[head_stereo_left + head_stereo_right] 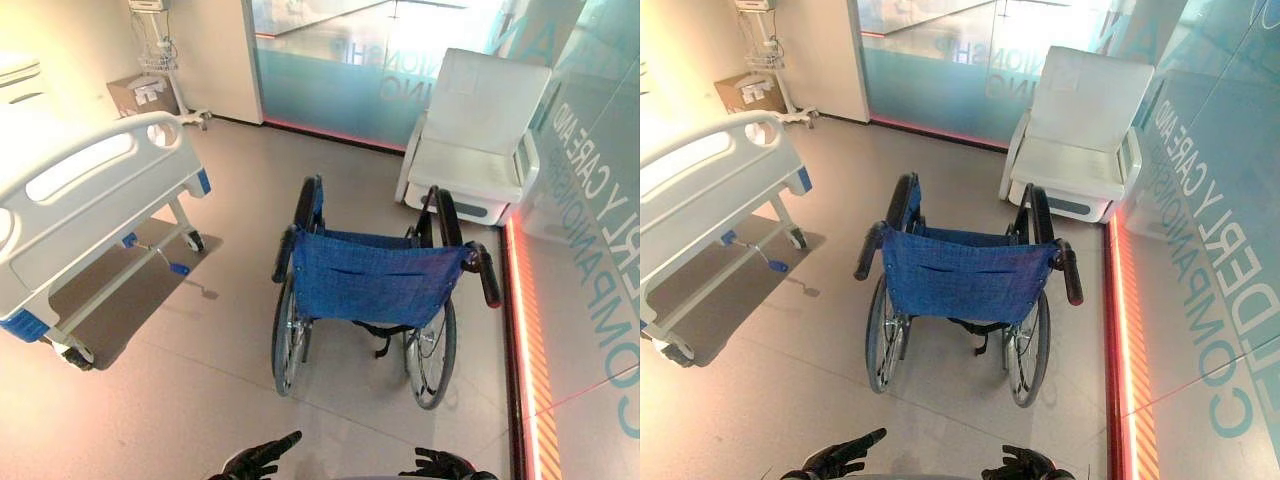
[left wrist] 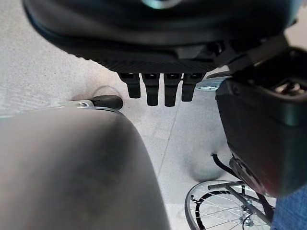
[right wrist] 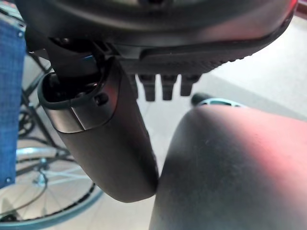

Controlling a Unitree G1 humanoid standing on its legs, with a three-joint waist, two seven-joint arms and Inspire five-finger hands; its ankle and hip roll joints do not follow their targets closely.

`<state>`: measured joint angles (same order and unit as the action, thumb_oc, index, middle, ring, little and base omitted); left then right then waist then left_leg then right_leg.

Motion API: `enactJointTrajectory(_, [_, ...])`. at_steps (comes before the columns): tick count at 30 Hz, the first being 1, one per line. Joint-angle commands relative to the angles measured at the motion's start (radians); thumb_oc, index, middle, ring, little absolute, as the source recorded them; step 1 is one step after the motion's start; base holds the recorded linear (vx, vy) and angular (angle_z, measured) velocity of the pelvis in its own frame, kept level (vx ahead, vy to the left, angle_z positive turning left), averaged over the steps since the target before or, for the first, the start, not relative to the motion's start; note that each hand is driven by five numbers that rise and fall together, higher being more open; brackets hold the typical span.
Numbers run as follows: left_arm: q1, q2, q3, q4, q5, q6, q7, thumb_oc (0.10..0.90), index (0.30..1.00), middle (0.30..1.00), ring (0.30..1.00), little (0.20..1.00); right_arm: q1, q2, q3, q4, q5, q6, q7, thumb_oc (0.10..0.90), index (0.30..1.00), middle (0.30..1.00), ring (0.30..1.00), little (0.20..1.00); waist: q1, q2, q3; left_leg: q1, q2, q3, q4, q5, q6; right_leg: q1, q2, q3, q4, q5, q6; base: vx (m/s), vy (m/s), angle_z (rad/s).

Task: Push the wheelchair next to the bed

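Wheelchair (image 1: pixel 370 280) sits mid-room on the floor (image 1: pixel 200 390), blue backrest (image 1: pixel 372 282) twd the robot, seat facing away. Black push handles stick out on both sides at the top of the backrest: left handle (image 1: pixel 284 255), right handle (image 1: pixel 488 278). Both big rear wheels are on the floor.

Bed (image 1: pixel 90 190) is off to the left, white w/ blue corner bumpers, on casters. Wheelchair is well apart from it, w/ open floor between; not alongside the bed yet.

White armchair (image 1: pixel 480 130) is beyond the wheelchair to the right, against the glass wall (image 1: pixel 590 200). Red light strip (image 1: pixel 530 380) runs along the floor at the wall base, just right of the wheelchair. Cardboard box (image 1: pixel 140 95) is in the far left corner behind the bed.

Left robot hand (image 1: pixel 258 460) is low at the near edge of the eye views, fingers (image 2: pixel 158 91) straight-ish, nothing in it. Right robot hand (image 1: pixel 440 465) is beside it, also low, fingers (image 3: pixel 165 86) relaxed and holding nothing. Both are near side of the wheelchair, well short of the handles, no contact.

Left wrist view catches a rear wheel (image 2: pixel 216 211) past the fingers. Right wrist view shows the other wheel (image 3: pixel 48 211) and an edge of the blue backrest.
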<state>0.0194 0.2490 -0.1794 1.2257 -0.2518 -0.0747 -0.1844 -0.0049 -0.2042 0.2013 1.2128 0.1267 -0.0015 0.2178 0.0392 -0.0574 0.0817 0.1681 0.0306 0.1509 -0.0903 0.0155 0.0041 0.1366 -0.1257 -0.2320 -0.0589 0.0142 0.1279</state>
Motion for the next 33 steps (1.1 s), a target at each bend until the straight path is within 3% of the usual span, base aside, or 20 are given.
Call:
enactJointTrajectory(1, [-0.061, -0.031, 0.004, -0.002, -0.024, -0.072, -0.013, 0.8, 0.9, 0.9, 0.9, 0.9, -0.02, -0.034, 0.011, 0.034, -0.017, -0.005, -0.017, 0.8, 0.9, 0.9, 0.9, 0.9, 0.01, 0.017, 0.004, -0.02, -0.02, 0.057, 0.063, -0.045, -0.037, 0.006, 0.017, -0.007, 0.02, 0.015, -0.025, 0.02, -0.043, 0.03])
enactJointTrajectory(6, [-0.05, -0.032, 0.023, 0.01, -0.04, -0.054, 0.031, 0.8, 0.9, 0.9, 0.9, 0.9, -0.017, -0.033, 0.008, 0.036, 0.002, 0.0, -0.028, 0.8, 0.9, 0.9, 0.9, 0.9, 0.012, 0.02, 0.0, -0.009, -0.016, 0.051, 0.054, -0.044, -0.043, 0.018, 0.023, -0.012, 0.008, 0.013, -0.027, 0.04, -0.051, 0.04])
enactJointTrajectory(8, [-0.044, -0.034, 0.048, 0.025, -0.074, 0.02, 0.085, 0.8, 0.9, 0.9, 0.9, 0.9, -0.013, -0.031, -0.016, 0.046, 0.039, 0.007, -0.06, 0.8, 0.9, 0.9, 0.9, 0.9, 0.009, 0.025, -0.002, -0.001, -0.014, 0.05, 0.049, -0.042, -0.046, 0.024, 0.024, -0.015, 0.004, 0.013, -0.028, 0.06, -0.028, 0.04])
enactJointTrajectory(10, [-0.044, -0.032, 0.08, 0.04, -0.096, 0.054, 0.088, 0.8, 0.9, 0.9, 0.9, 0.9, -0.012, -0.034, -0.042, 0.047, 0.091, 0.006, -0.09, 0.8, 0.9, 0.9, 0.9, 0.9, 0.006, 0.028, -0.003, 0.001, -0.012, 0.049, 0.049, -0.039, -0.048, 0.026, 0.025, -0.014, 0.003, 0.015, -0.028, 0.05, -0.01, 0.03])
enactJointTrajectory(15, [-0.049, 0.017, 0.135, 0.022, -0.158, 0.044, 0.1, 0.8, 0.9, 0.9, 0.9, 0.9, -0.011, -0.102, -0.124, 0.02, 0.07, 0.011, -0.15, 0.8, 0.9, 0.9, 0.9, 0.9, -0.004, 0.034, -0.003, 0.008, -0.004, 0.062, 0.042, -0.036, -0.052, 0.026, 0.027, -0.015, 0.0, 0.018, -0.023, 0.01, -0.001, 0.0])
enactJointTrajectory(17, [-0.062, 0.09, 0.165, -0.034, -0.206, 0.042, 0.105, 0.8, 0.9, 0.9, 0.9, 0.9, -0.02, -0.201, -0.184, -0.022, 0.063, 0.024, -0.15, 0.8, 0.9, 0.9, 0.9, 0.9, -0.008, 0.037, -0.002, 0.012, 0.0, 0.069, 0.035, -0.035, -0.052, 0.025, 0.031, -0.012, -0.006, 0.019, -0.019, 0.0, 0.0, 0.0])
enactJointTrajectory(24, [-0.082, 0.341, 0.286, -0.263, -0.279, 0.128, 0.037, 0.8, 0.9, 0.9, 0.9, 0.9, -0.026, -0.447, -0.338, -0.197, 0.098, 0.089, -0.132, 0.8, 0.9, 0.9, 0.9, 0.9, -0.013, 0.041, 0.004, 0.014, 0.002, 0.076, 0.014, -0.029, -0.052, 0.015, 0.033, -0.012, -0.014, 0.03, -0.009, 0.0, 0.0, 0.0])
enactJointTrajectory(27, [-0.088, 0.44, 0.329, -0.37, -0.342, 0.107, 0.056, 0.8, 0.9, 0.9, 0.9, 0.9, -0.032, -0.532, -0.396, -0.299, 0.124, 0.099, -0.165, 0.8, 0.9, 0.9, 0.9, 0.9, -0.016, 0.041, 0.005, 0.012, 0.0, 0.076, 0.011, -0.031, -0.051, 0.009, 0.033, -0.009, -0.015, 0.029, -0.005, 0.0, 0.0, 0.0])
enactJointTrajectory(33, [-0.134, 0.552, 0.408, -0.565, -0.43, 0.075, 0.084, 0.8, 0.9, 0.9, 0.9, 0.9, -0.084, -0.644, -0.451, -0.539, 0.189, 0.146, -0.251, 0.8, 0.9, 0.9, 0.9, 0.9, -0.014, 0.042, 0.008, 0.008, -0.003, 0.067, 0.006, -0.035, -0.052, 0.004, 0.035, 0.0, -0.016, 0.026, -0.005, 0.0, 0.005, 0.0])
